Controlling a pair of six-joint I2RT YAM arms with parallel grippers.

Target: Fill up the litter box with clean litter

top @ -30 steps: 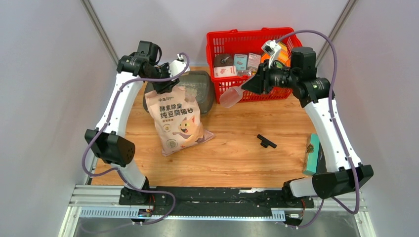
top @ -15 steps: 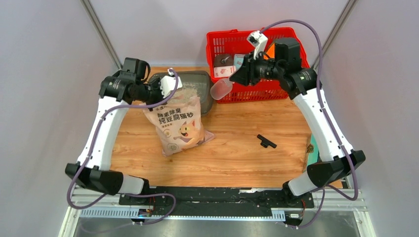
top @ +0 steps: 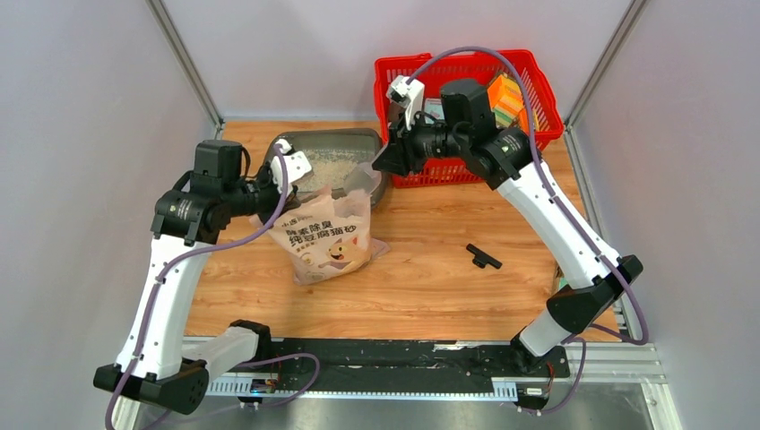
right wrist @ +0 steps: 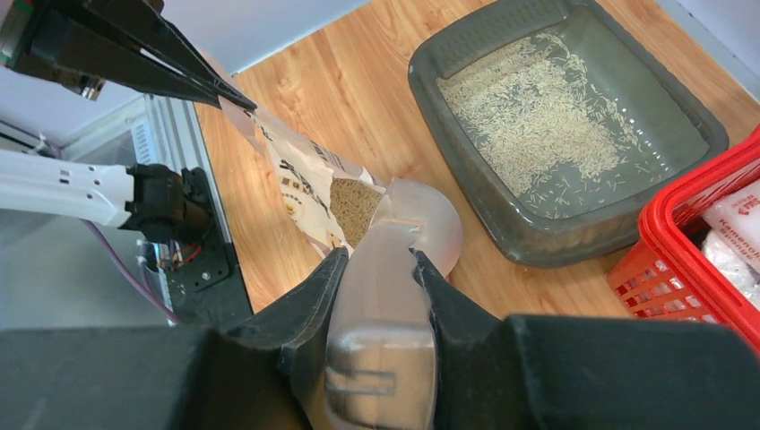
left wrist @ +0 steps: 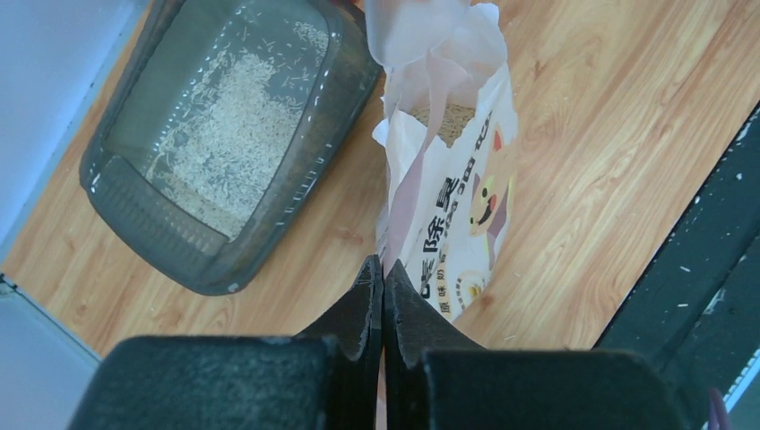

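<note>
Dark grey tray: one litter box (left wrist: 116, 184), shallow moulded plastic with rounded corners, a wide rim and a ribbed end, at the far left of the table (top: 430, 287); in the top view its long axis runs left to right.
Pale grains: clean litter (left wrist: 228, 143), fine beige-white granules, lies as a thin, uneven patch on the box floor, with bare plastic around it.
Bag: one soft pinkish-cream bag (top: 324, 240) with dark lettering and a cartoon animal. Its base is toward the near edge and its open mouth toward the box, just beside the box's near rim. Brownish granules show inside the mouth.
Left gripper (left wrist: 384, 273): jaws pressed together on the bag's top edge, holding the mouth up.
Right gripper (right wrist: 378, 260): clamped on the handle of one translucent scoop (right wrist: 421, 224), whose rounded bowl points into the bag's mouth.
Basket: one red plastic mesh basket (top: 421, 175), right of the box, at the far edge.
Loose part: one small black piece (top: 482, 259) on the wood-grain tabletop, well apart from the bag.
</note>
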